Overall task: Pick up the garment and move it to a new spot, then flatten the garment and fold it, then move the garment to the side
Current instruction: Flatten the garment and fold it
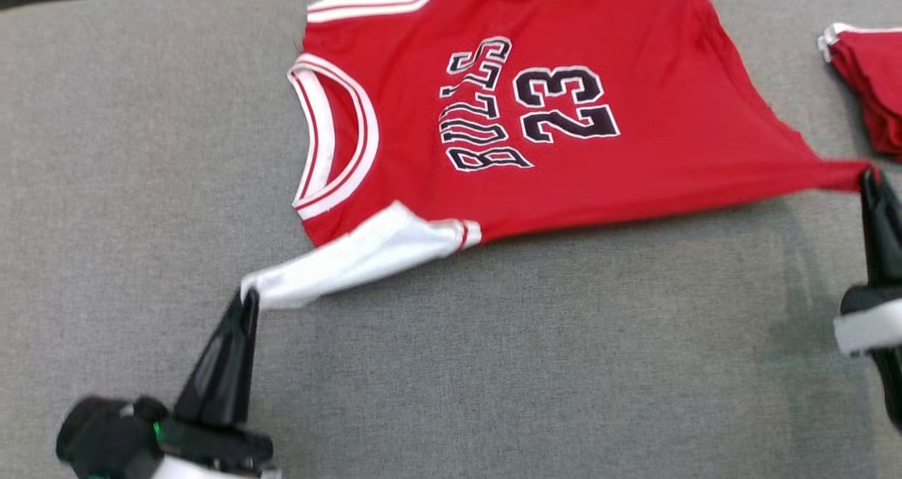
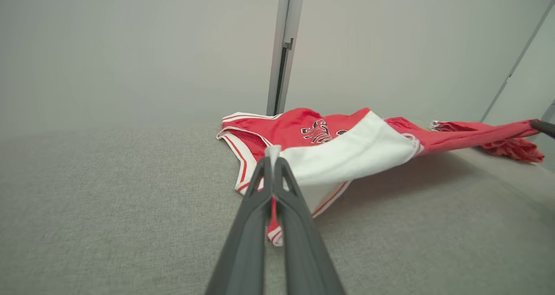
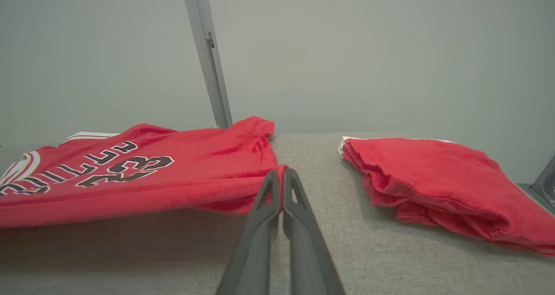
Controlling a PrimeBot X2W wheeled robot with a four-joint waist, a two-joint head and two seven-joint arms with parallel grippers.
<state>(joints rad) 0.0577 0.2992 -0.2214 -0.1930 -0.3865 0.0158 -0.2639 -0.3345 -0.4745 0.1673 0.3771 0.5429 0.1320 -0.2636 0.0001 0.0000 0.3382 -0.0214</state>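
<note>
The garment (image 1: 564,113) is a red basketball jersey with white trim, black "BULLS" lettering and the number 23. It is spread sideways across the grey surface, its near edge lifted and stretched between both grippers. My left gripper (image 1: 248,297) is shut on the white cloth at the lower left; in the left wrist view the garment (image 2: 347,154) rises from the left gripper (image 2: 273,158). My right gripper (image 1: 871,177) is shut on the red hem corner at the right edge. In the right wrist view the right gripper (image 3: 282,173) pinches the garment (image 3: 173,173).
A stack of folded red garments (image 1: 870,77) lies at the far right, close to my right gripper, also seen as the folded stack (image 3: 442,186). The grey fabric surface (image 1: 493,366) stretches wide toward me. A pale wall with a metal post (image 2: 284,47) stands behind.
</note>
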